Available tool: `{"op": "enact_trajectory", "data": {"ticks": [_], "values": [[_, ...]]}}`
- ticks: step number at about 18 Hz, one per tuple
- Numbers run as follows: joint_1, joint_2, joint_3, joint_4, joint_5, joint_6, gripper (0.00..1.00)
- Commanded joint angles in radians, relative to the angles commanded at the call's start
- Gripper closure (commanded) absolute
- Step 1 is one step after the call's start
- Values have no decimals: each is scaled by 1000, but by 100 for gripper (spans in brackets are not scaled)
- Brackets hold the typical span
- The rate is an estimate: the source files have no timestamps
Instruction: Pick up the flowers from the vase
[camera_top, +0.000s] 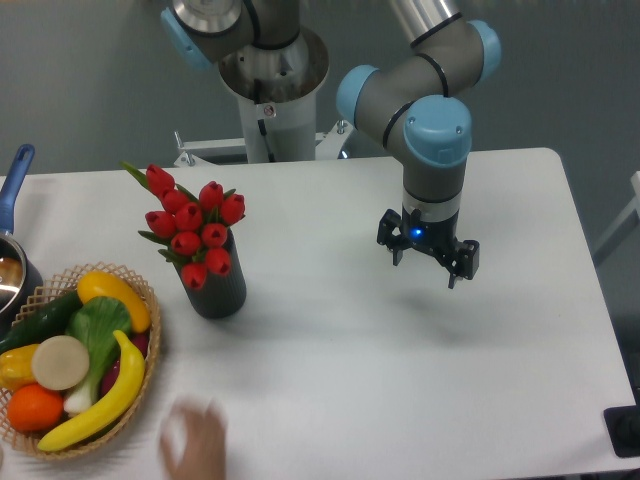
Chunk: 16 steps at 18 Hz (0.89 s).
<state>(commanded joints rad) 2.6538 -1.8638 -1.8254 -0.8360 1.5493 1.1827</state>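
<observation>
So the gripper (428, 260) hung over bare white table (400, 380), fingers spread apart and gripping nothing, well to the right of everything else. Way off to its left stood the vase (218, 290), a plain matte black cylinder, with the flowers (193, 232) sitting in its mouth: smooth red closed tulip buds and a few green leaves. Further left, near the edge, a round woven wicker basket (140, 295) was packed with fruit and veg, banana (100, 405) included.
</observation>
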Motion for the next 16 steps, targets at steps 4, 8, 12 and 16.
{"op": "enact_trajectory", "data": {"ticks": [4,8,12,16], "values": [[0,0,0,2,-5,0,0],[3,-5,0,2,-15,-2,0],[11,-5,-26,8,-46,-2,0],[17,-2,-41,29,-139,6,0]]}}
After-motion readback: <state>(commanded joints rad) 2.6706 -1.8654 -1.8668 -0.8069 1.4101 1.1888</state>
